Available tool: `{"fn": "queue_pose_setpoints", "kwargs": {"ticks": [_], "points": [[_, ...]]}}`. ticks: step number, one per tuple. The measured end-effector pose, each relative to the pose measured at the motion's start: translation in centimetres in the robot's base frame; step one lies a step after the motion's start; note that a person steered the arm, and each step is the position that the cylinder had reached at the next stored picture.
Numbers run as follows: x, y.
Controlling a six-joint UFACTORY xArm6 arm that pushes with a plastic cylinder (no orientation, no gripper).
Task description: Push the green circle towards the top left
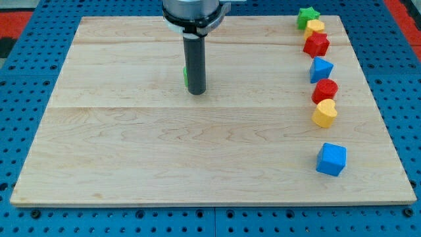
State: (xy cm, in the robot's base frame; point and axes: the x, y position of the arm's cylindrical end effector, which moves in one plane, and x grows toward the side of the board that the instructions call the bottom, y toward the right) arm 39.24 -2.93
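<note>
Board (131,164): pale wood, three planks, lying on a blue pegboard (20,33).

Rod (196,62): dark, upright, coming down from a grey and white mount (191,13) at the view's top, left of the board's centre line. It has no jaws and holds nothing. My tip (197,92) rests on the board in its upper half, well away from every edge.

Green circle (186,77): almost wholly hidden behind the rod; only a thin green sliver shows at the rod's left side, just above the tip. It sits touching or just beside the rod; which of the two cannot be told. Its shape cannot be made out from the sliver.

Remaining blocks, in a loose column along the board's right edge, top to bottom:
- Green star (307,16), at the top right corner.
- Yellow block (316,27), touching the green star, shape unclear.
- Red star (316,45), just below the yellow block and touching it.
- Blue block (321,69), angular, exact shape unclear, a little apart from the red star.
- Red block (325,89), rounded, close under the blue one.
- Yellow heart (324,114), touching the red block.
- Blue cube (331,159), apart from the rest, nearest the bottom right corner.

All seven lie well apart from the tip.
</note>
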Motion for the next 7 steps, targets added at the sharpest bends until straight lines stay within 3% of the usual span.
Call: {"fn": "queue_pose_setpoints", "kwargs": {"ticks": [4,7], "points": [[-11.9,-1.5],[-16.7,-5.4]]}}
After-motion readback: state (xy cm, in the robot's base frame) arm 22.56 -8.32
